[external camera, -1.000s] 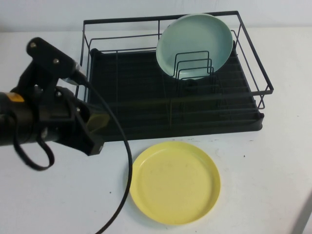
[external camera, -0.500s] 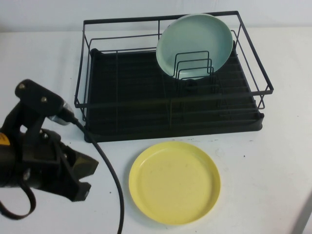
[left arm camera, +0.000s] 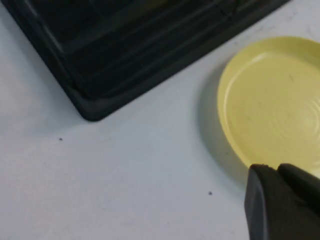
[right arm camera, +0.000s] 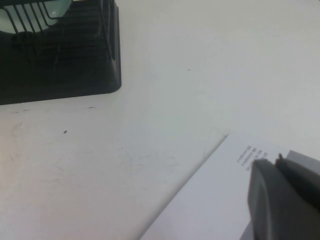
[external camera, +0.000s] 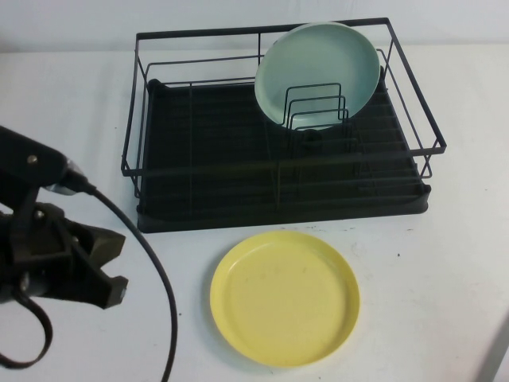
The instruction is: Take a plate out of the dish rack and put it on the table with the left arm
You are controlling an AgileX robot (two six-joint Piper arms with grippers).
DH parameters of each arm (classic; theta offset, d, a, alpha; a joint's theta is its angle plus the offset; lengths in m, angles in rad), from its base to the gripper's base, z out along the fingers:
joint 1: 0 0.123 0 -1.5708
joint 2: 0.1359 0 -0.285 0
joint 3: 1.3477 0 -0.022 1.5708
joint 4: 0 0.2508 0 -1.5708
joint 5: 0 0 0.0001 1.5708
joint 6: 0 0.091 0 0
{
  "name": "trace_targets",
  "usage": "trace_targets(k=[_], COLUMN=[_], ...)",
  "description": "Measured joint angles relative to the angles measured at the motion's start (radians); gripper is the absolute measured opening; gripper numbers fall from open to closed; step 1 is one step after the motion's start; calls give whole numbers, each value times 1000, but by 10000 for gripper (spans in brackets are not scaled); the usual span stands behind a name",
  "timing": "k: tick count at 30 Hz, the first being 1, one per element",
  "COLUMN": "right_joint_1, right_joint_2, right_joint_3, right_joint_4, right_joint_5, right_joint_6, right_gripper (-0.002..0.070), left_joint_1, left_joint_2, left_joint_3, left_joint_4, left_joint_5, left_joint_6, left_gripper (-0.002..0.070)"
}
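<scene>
I see the yellow plate (external camera: 285, 298) lying flat on the table (external camera: 429, 278), just in front of the dish rack (external camera: 278, 175). My left gripper (external camera: 111, 267) hangs clenched and empty left of the plate, clear of it. The right gripper (right arm camera: 280, 165) sits over the table away from the rack's corner, its fingers pressed together on nothing, and 1 mint-green plate (external camera: 318, 73) leans in the rack.

Plain pale wall (external camera: 71, 24) across the far edge of the scene, meeting the white tabletop in a straight line. Soft, even light from above, with only faint shadows. At the near right, a white printed sheet (right arm camera: 215, 200) lying flat, its edge running diagonally, with a few lines of small dark text.
</scene>
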Motion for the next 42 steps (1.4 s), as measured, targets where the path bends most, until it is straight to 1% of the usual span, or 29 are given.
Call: trace_targets(k=[2,3,5,7,10,13,15,18,21,23,27,38,42], right_joint_1=[0,0,0,0,0,0,0,0,0,0,0,0,0], right_joint_2=[0,0,0,0,0,0,0,0,0,0,0,0,0], right_joint_3=[0,0,0,0,0,0,0,0,0,0,0,0,0], right_joint_4=[0,0,0,0,0,0,0,0,0,0,0,0,0], right_joint_5=[0,0,0,0,0,0,0,0,0,0,0,0,0], right_joint_6=[0,0,0,0,0,0,0,0,0,0,0,0,0], right_gripper=[-21,-20,-20,-20,-21,-21,-21,-20,-20,-20,-20,-20,-21], left_joint_1=[0,0,0,0,0,5,23,74,132,157,177,177,177], left_joint_2=[-35,-61,-121,-203,-337,-498,-595,-747,-900,-959,-980,-980,-980], left_joint_3=[51,85,156,234,358,485,569,679,769,794,798,798,798], left_joint_4=[40,73,146,248,399,466,471,430,386,369,361,349,339], left_joint_5=[-86,-127,-188,-229,-259,-264,-264,-266,-275,-288,-303,-307,-309], left_joint_6=[-60,-114,-256,-419,-601,-673,-689,-690,-639,-598,-556,-529,-436], left_gripper=[0,0,0,0,0,-1,-1,-1,-1,-1,-1,-1,-1])
